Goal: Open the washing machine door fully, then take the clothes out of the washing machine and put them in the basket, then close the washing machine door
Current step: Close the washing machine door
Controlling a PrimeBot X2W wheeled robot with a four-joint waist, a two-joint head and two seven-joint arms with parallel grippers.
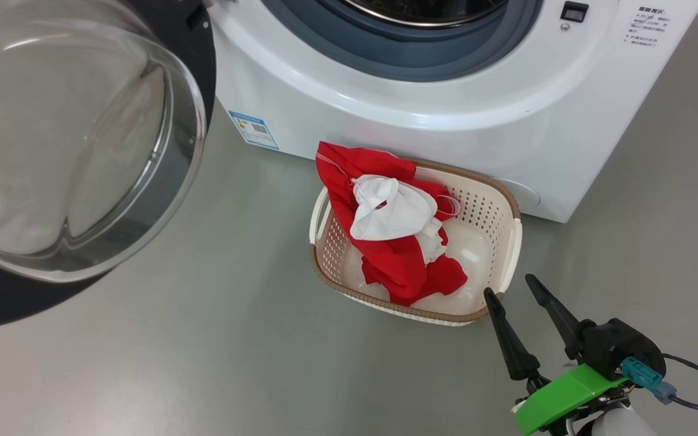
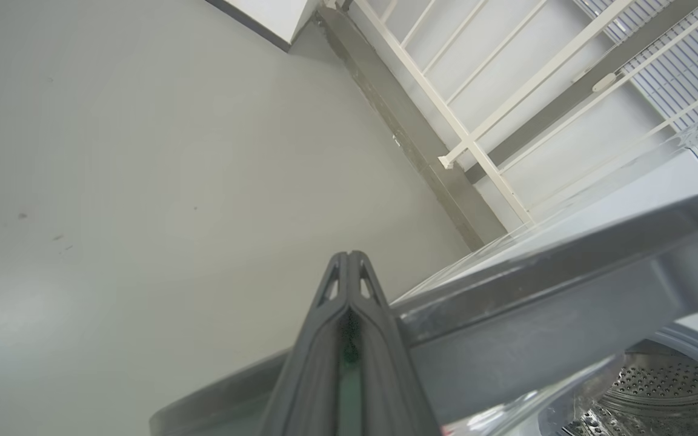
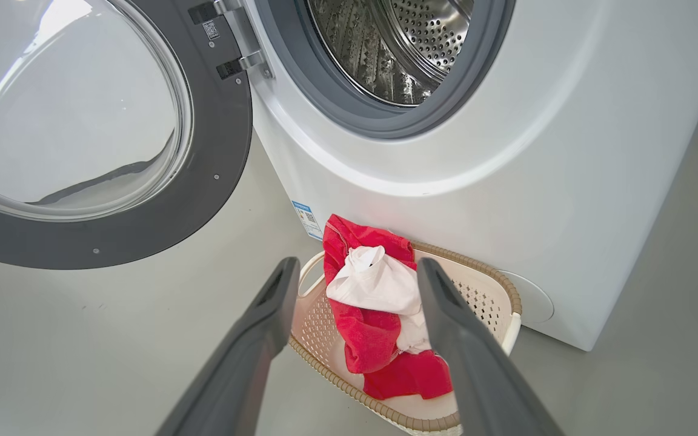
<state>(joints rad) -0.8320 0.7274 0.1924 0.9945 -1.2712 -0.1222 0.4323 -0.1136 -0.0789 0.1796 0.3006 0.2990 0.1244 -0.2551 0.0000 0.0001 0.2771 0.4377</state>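
Bulging clear glass bowl of large round black-rimmed washing machine door (image 1: 76, 139) up close at left, swung wide open. Left gripper (image 2: 349, 257) with fingers pressed together, holding nothing, just beside door's grey edge; contact unclear. Right gripper (image 1: 510, 286) spread wide and empty, low at right, near small cream perforated plastic basket (image 1: 512, 254). Bright red and white fabric clothes (image 1: 394, 254) heaped inside basket, draped over its far rim, just before big white front-loading washing machine (image 1: 446, 127)
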